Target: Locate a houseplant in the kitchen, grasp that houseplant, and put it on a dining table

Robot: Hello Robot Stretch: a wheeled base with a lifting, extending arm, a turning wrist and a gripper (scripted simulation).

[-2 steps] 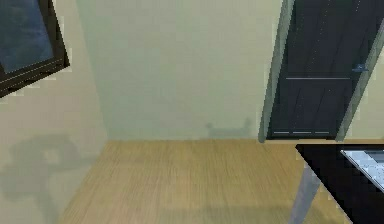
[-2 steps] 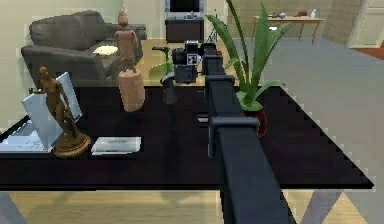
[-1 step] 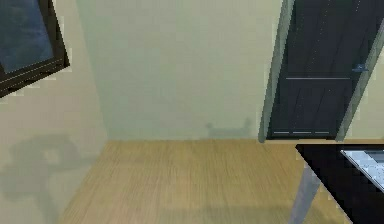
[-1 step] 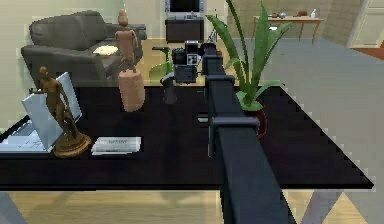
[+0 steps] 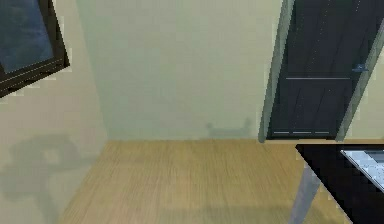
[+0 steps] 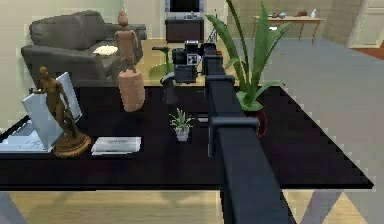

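Note:
On the black dining table (image 6: 300,150) stands a small houseplant (image 6: 181,124) in a pale pot, just left of my arm's dark bar. Right of the arm rises a large houseplant (image 6: 247,48) with long green leaves in a red pot. My gripper (image 6: 168,86) shows at the arm's far end, above the small plant in the picture, near the table's far edge. With the tabletop and leaves behind it, I cannot tell whether it holds anything.
A wooden figure (image 6: 129,68), a bronze statue (image 6: 61,112), a flat book (image 6: 117,146) and a white laptop (image 6: 35,118) share the table. A grey sofa (image 6: 75,45) stands beyond. In the forward view, a dark door (image 5: 320,70), a window (image 5: 28,45), the table's corner (image 5: 345,175), wood floor.

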